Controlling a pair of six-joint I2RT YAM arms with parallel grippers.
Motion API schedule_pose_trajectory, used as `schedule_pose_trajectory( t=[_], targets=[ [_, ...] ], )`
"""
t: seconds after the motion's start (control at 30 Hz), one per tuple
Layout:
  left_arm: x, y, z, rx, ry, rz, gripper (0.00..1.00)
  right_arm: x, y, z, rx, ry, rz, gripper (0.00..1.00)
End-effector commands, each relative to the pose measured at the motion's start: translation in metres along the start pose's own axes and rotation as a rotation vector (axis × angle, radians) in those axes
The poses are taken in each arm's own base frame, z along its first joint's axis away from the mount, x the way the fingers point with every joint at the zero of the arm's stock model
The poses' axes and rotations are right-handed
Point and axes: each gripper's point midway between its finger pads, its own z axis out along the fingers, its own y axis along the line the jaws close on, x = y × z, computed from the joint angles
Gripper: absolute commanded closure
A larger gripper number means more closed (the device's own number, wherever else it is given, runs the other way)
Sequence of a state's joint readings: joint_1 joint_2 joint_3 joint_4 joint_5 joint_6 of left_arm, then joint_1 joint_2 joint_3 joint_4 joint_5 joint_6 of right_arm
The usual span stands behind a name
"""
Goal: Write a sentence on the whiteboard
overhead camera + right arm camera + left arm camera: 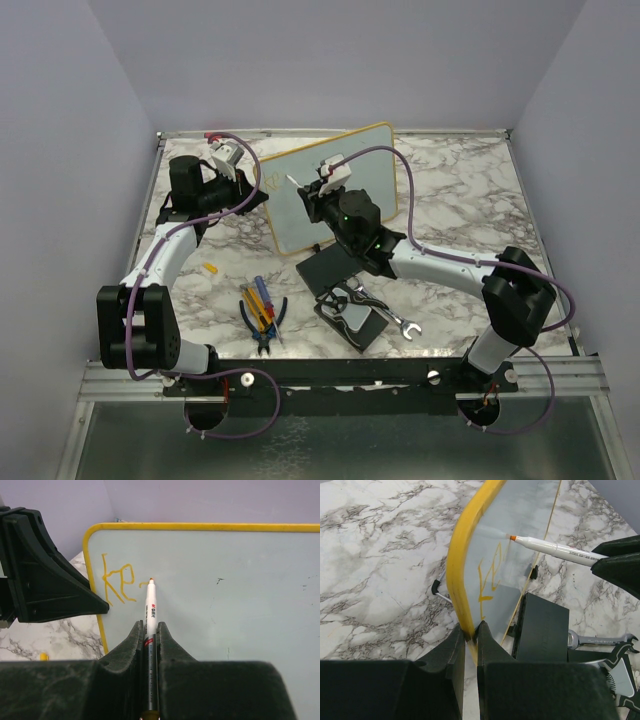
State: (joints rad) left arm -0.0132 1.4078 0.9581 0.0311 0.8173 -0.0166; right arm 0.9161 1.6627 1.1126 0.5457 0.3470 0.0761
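counter (pixel 460 200): white marble, grey veins, metal rim | room: plain lavender walls (pixel 320 60) | whiteboard (pixel 290 210): propped upright, far centre | left end effector (pixel 471 632): pinched on its yellow frame | right end effector (pixel 148 629): clamping marker (pixel 149 605), tip at board beside sentence (pixel 117 580), only "ke" so far

Glossy whiteboard (pixel 225 580), smooth yellow frame (pixel 200 526) (plastic, by its look); white plastic marker (pixel 149 615); marble-patterned table (pixel 450 180); bright metal wrench (pixel 600 640).
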Motion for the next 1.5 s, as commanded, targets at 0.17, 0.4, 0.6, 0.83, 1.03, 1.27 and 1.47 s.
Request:
schedule_pose_trajectory(
  t=[0.17,0.4,0.6,0.83,1.03,1.27,1.47],
  targets=[
    [0.023,-0.004,0.003,0.002,0.074,-0.013,1.00,-0.016,-0.010,0.012,0.045,-0.036,-0.005,0.99],
    [0.023,-0.004,0.003,0.002,0.074,-0.013,1.00,-0.006,-0.003,0.014,0.007,-0.006,-0.014,0.99],
    [0.023,-0.004,0.003,0.003,0.074,-0.014,1.00,0.005,0.002,0.014,-0.028,0.020,-0.021,0.99],
    [0.023,-0.003,0.004,0.004,0.075,-0.015,1.00,0.017,0.003,0.012,-0.035,0.049,-0.022,0.99],
    [0.023,-0.003,0.004,0.004,0.076,-0.016,1.00,0.031,-0.001,0.007,-0.016,0.080,-0.013,0.99],
    [0.023,-0.003,0.004,0.003,0.076,-0.017,1.00,0.049,-0.005,0.001,-0.003,0.119,-0.004,0.99],
    [0.023,-0.003,0.004,0.002,0.075,-0.014,1.00,0.057,-0.009,-0.002,0.009,0.136,-0.005,0.99]
  ],
)
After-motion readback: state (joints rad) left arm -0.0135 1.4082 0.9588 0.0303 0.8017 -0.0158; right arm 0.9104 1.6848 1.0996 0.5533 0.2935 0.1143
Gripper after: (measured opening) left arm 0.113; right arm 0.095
